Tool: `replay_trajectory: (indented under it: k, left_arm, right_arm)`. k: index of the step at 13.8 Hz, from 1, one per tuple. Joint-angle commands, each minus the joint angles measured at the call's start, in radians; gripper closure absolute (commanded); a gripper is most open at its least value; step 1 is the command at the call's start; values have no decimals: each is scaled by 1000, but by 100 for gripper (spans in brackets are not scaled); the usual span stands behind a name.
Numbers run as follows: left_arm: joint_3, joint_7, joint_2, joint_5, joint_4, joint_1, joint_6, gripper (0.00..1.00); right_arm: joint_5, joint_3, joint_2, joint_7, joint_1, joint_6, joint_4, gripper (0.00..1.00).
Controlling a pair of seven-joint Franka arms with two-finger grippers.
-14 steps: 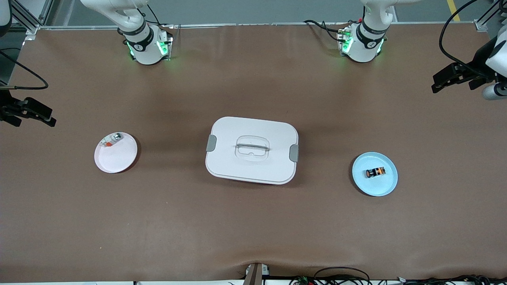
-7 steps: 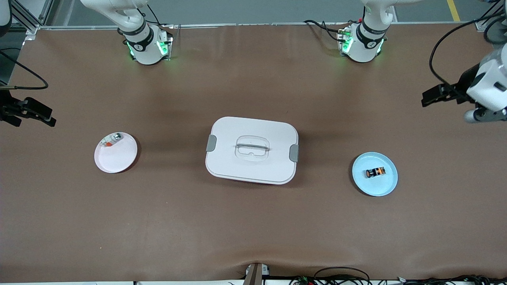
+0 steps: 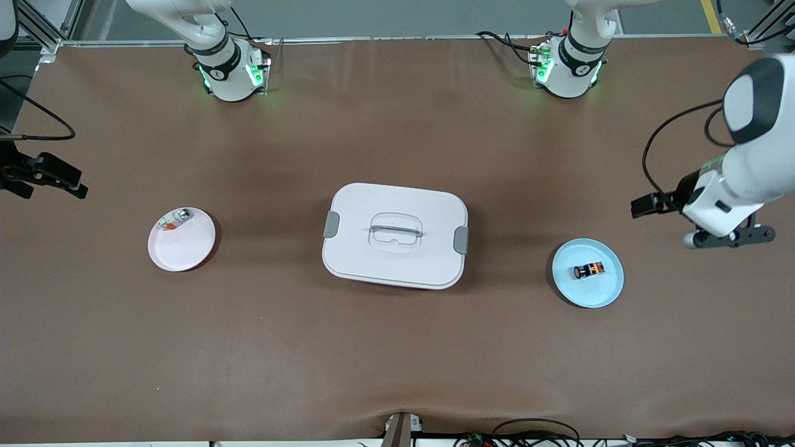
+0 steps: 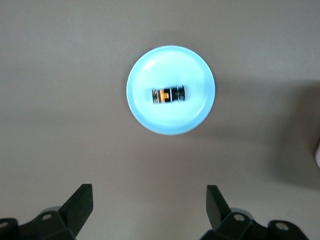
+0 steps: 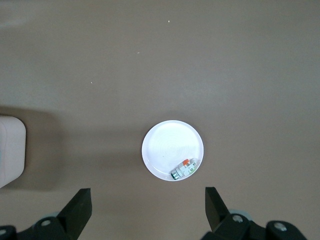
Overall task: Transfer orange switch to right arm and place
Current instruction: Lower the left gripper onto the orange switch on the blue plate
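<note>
The orange switch (image 3: 588, 270) lies on its side on a small blue plate (image 3: 612, 292) toward the left arm's end of the table. In the left wrist view the switch (image 4: 168, 94) sits in the middle of the plate (image 4: 145, 115). My left gripper (image 3: 726, 238) hovers over bare table beside the plate, high above it. It is open and empty (image 4: 150, 189). My right gripper (image 3: 46, 176) waits over the table edge at the right arm's end. It is open and empty (image 5: 148, 191).
A white lidded box (image 3: 395, 234) with a handle stands mid-table. A pale pink plate (image 3: 186, 251) near the right arm's end holds a small silver-and-clear part (image 3: 174, 220), also shown in the right wrist view (image 5: 183, 169). Brown mat covers the table.
My left arm has swung in from the table's edge toward the blue plate and its gripper now points down. The right arm, switch and plates have not moved.
</note>
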Motion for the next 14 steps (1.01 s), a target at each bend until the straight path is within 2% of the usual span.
replay_trajectory:
  k: [1, 7, 10, 14]
  left_arm:
    - [0, -17, 52, 33, -42, 1, 114, 0]
    - [-2, -41, 193, 35, -76, -1, 326, 0]
    - [-3, -46, 233, 33, -134, -2, 468, 0]
    - [-3, -52, 307, 33, -142, -4, 553, 0]
  right_arm:
    - [-14, -3, 7, -3, 1, -15, 21, 0]
    - [-14, -3, 7, -3, 1, -15, 21, 0]
    - [-14, -3, 9, -3, 1, -15, 21, 0]
    - [-14, -3, 9, -3, 1, -15, 21, 0]
